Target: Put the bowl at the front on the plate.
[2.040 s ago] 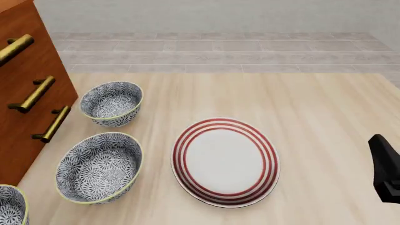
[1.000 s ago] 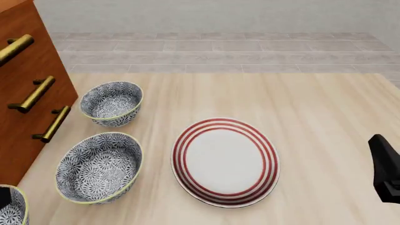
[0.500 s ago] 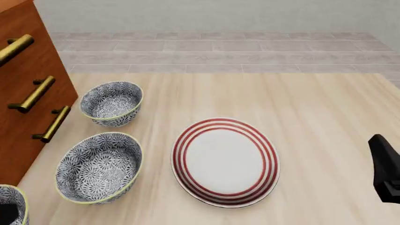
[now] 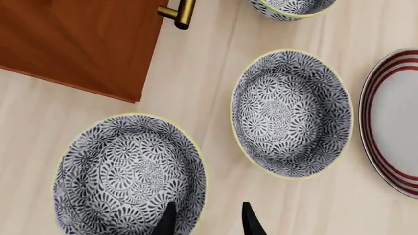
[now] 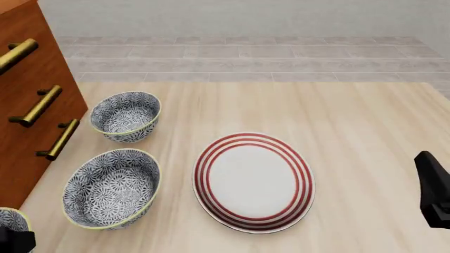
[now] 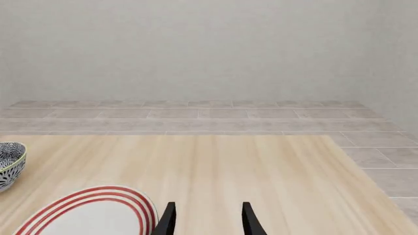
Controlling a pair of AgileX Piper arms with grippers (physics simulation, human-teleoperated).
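Seen from the front, a dark part of the left arm (image 5: 14,241) now covers the lower half of the bowl (image 5: 12,220) at the near left corner of the pale wooden surface (image 5: 351,116), where at first that bowl showed with no left arm over it; the middle bowl (image 5: 113,188), the far bowl (image 5: 125,116), the plate (image 5: 253,182) and the dark right arm (image 5: 434,190) at the right edge have not moved. The plate lies bare just right of the middle bowl, with broad open wood beyond it and to its right, while a brown cabinet (image 5: 28,105) with brass handles walls off the left side. The left wrist view supplies what the front view cuts off: the front bowl (image 4: 129,175) sits whole on the surface just off the cabinet's corner (image 4: 78,44), apart from the middle bowl (image 4: 292,112), with only a rim of the far bowl (image 4: 292,7) and the red-ringed edge of the plate (image 4: 392,122) in frame. The left hand (image 4: 207,220) is spread, one fingertip (image 4: 167,221) over the bowl's inside near its rim, the other over bare wood outside it; contact cannot be told. The right wrist view shows the right hand (image 6: 207,220) spread and holding nothing above the surface just beside the plate's rim (image 6: 98,208), with a sliver of a bowl (image 6: 10,164), the surface's far edge, a tiled floor (image 6: 196,115) and a grey wall beyond.
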